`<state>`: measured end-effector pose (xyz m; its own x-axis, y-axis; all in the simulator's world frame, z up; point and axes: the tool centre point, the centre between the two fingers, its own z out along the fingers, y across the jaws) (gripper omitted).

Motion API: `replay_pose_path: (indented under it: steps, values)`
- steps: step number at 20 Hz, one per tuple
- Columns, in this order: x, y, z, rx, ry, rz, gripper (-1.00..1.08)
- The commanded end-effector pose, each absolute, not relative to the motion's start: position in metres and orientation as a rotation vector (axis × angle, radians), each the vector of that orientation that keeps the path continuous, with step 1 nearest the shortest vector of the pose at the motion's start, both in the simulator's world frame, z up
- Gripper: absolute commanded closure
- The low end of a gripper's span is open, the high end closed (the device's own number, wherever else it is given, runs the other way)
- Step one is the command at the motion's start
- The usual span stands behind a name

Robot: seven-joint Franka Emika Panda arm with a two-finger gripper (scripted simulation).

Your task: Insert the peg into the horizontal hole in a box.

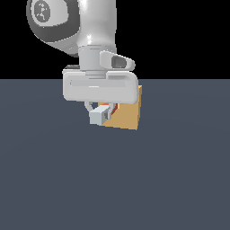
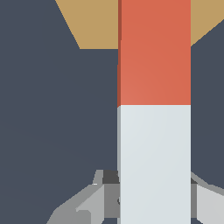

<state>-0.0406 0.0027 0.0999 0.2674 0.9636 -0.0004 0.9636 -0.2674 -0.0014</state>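
The gripper (image 1: 99, 110) grips the peg (image 2: 154, 131) by its pale end, orange end toward the box (image 1: 129, 114). Whether it's entered the hole I can't tell, so insertion looks unfinished.

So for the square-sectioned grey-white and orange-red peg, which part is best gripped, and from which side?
The pale grey-white half of the peg, taken from above across its two flat sides, as the gripper seems to hold it. That probably suits the task: the bar lies horizontal, and the orange-red end stays free, pointing at the tan cube-shaped box. The hole is hidden in both views.
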Motion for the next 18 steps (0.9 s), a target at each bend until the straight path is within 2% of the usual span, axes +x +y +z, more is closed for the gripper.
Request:
replay_pose_path:
  steps: [1,11,18]
  values:
    - [-0.040,0.003,0.101,-2.503,-1.899,0.000,1.08]
    - [-0.039,0.009,0.099,-2.501,-1.899,0.004,1.08]
    - [-0.028,0.050,0.100,-2.502,-1.899,0.001,1.08]
